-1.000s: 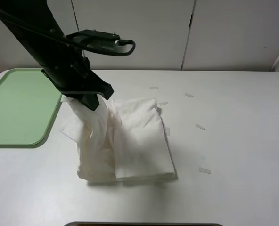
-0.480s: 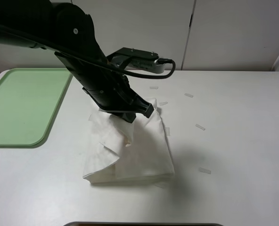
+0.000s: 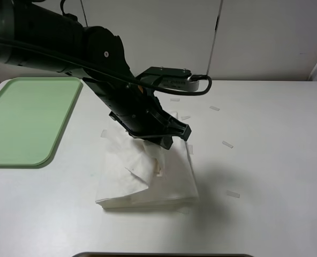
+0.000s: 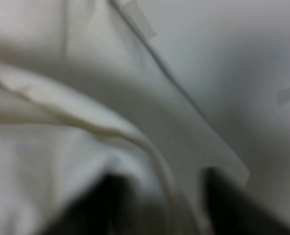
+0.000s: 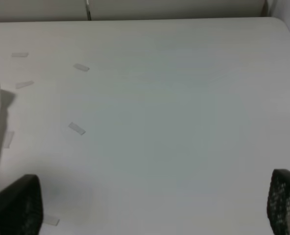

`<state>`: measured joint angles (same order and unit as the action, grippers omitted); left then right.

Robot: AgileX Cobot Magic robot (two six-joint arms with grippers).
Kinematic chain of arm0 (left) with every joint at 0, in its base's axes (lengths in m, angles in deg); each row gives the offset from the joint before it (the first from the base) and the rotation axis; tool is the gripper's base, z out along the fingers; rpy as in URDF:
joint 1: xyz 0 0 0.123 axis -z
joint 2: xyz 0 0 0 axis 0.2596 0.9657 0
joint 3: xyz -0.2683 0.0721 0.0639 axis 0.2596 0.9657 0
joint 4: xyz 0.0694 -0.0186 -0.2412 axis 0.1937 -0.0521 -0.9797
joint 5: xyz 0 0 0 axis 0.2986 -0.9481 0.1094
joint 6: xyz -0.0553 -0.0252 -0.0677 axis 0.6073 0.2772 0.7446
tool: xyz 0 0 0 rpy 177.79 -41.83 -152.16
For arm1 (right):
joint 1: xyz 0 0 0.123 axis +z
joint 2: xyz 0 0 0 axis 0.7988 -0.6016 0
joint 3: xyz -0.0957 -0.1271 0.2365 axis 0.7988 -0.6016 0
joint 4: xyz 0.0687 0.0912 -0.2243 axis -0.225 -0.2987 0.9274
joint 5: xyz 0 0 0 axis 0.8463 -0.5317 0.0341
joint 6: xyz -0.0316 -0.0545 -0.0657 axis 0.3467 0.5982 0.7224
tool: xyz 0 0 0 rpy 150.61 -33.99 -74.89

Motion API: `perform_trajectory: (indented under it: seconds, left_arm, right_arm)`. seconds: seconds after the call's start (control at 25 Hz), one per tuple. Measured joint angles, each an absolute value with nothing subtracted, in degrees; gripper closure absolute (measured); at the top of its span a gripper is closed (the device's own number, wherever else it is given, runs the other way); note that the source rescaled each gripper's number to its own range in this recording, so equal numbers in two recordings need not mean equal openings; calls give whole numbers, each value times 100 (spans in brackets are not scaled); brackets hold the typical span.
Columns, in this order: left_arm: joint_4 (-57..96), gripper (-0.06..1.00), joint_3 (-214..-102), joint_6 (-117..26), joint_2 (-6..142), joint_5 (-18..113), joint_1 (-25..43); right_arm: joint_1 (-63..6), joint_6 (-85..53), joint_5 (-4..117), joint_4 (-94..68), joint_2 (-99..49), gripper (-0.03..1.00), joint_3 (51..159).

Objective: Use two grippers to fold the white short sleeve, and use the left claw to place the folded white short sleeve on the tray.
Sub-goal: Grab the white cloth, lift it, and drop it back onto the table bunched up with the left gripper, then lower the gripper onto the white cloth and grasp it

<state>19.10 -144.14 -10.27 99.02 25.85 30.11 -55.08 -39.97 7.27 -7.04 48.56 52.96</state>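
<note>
White bench (image 3: 265, 160) carries one white short sleeve (image 3: 164, 176), folded under the left pincer (image 3: 161, 140), whose blurred tips press into cloth (image 4: 86, 122); I cannot tell if they grip. Only the right wrist view shows the right pincer (image 5: 150, 205), fingers wide apart over bare bench. One tray (image 3: 24, 120) lies well apart, beyond the left arm.

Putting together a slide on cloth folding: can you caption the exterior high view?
Left gripper draws a flap across the part-folded white T-shirt on the table; the green tray waits alongside.
</note>
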Motion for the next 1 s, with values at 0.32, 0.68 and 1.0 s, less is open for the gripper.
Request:
perform_trajectory:
  seconds: [0.32,0.68,1.0]
  left_arm:
    - [1669,-3,-14414,-1483,9915,2967,3018]
    - [1515,-5,-14433,-1544,9564,2865,2975]
    - [1887,-5,-14444,-1549,9466,2530,2469]
  right_arm:
    - [-5508,-3997,727,-704,4856,-3,5296]
    - [-5508,-3997,727,-704,4856,-3,5296]
    - [-5508,-3997,727,-704,4856,-3,5296]
